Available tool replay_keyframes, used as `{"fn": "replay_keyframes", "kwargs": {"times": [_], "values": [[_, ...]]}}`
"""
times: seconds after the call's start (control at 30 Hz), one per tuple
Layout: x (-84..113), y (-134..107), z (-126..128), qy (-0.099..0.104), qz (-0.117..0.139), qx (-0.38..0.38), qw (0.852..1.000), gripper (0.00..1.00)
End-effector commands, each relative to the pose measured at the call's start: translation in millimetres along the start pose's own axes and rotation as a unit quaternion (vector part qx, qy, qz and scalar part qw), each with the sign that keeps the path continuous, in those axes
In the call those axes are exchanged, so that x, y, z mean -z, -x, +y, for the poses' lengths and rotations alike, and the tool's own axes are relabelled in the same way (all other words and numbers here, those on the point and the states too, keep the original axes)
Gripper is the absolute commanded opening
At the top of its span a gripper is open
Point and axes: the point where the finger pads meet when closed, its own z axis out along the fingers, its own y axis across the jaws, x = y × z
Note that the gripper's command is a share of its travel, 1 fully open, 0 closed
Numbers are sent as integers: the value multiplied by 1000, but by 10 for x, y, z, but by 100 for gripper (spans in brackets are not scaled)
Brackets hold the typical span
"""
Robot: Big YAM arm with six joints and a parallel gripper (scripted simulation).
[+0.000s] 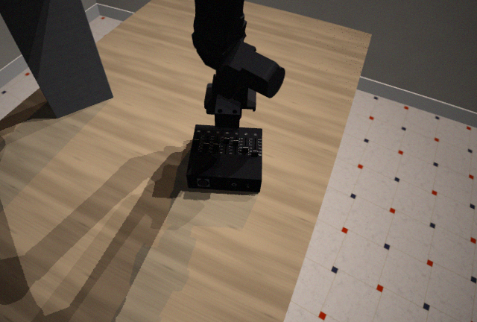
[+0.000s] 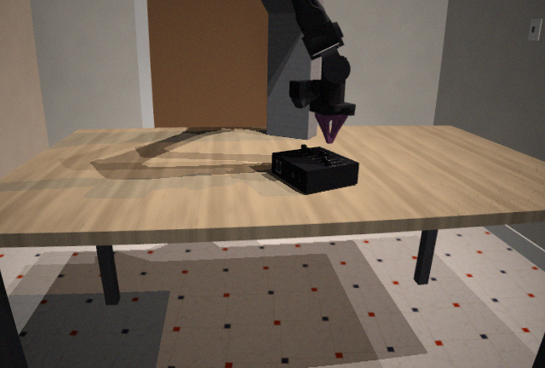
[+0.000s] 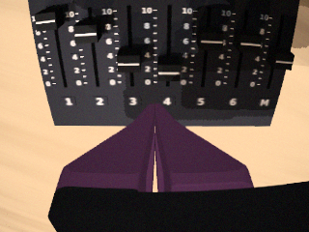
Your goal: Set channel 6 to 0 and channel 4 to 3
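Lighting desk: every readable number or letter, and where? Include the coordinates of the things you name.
"0": fader scales (image 3: 147, 42), desk (image 1: 227, 170) (image 2: 332, 177) (image 3: 89, 116)
"1": channel row
"2": channel row, scales
"3": channel row
"4": channel row, scales
"5": channel row
"6": channel row, scales
"8": scales
"10": scales
"M": channel row
Some scale numbers hidden; top, exterior markings too small.

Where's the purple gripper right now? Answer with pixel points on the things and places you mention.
In the exterior view, the gripper (image 1: 226, 127) (image 2: 330, 141) (image 3: 154, 114) hovers above the right, far side of the black desk (image 1: 231, 166) (image 2: 332, 177) (image 3: 92, 113), its closed tips not touching it.
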Motion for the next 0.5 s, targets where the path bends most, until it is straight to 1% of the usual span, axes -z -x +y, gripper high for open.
{"fn": "replay_keyframes", "kwargs": {"times": [0.0, 0.17, 0.23, 0.27, 0.47], "values": [[195, -84, -42, -3, 8, 1, 1000, 0], [270, -83, -41, -2, 8, 1, 1000, 0], [232, -28, -112, -9, 5, -3, 1000, 0], [199, -56, -165, -14, 6, -2, 1000, 0], [194, -73, -171, -14, 8, -1, 1000, 0]]}}
